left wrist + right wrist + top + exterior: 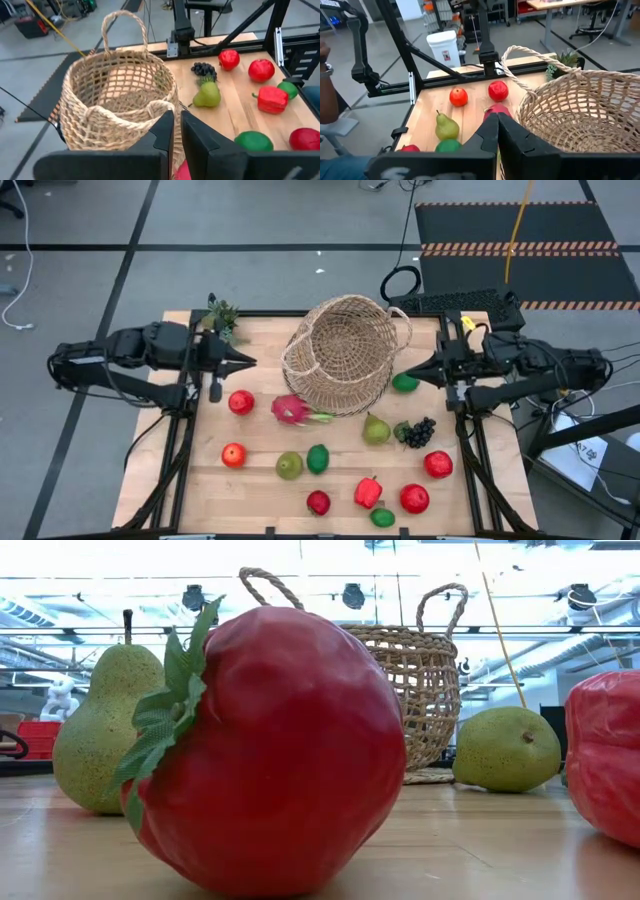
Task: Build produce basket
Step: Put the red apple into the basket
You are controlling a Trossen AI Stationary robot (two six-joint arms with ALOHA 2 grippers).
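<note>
Dark fingers of the left gripper (248, 362) sit nearly closed on nothing, just left of the basket (345, 352); the right gripper (408, 369) is pinched shut and empty at its right side; the basket stands upright, mouth facing up; produce, such as the dragonfruit (291, 409) and pear (375, 429), is scattered nearby; any nudge could likely shift the basket, since nothing grips it.

No legible text, brand or number anywhere I look. White sheet (585, 455) on the floor past the tabletop's (260, 490) right edge carries marks too small to read.
</note>
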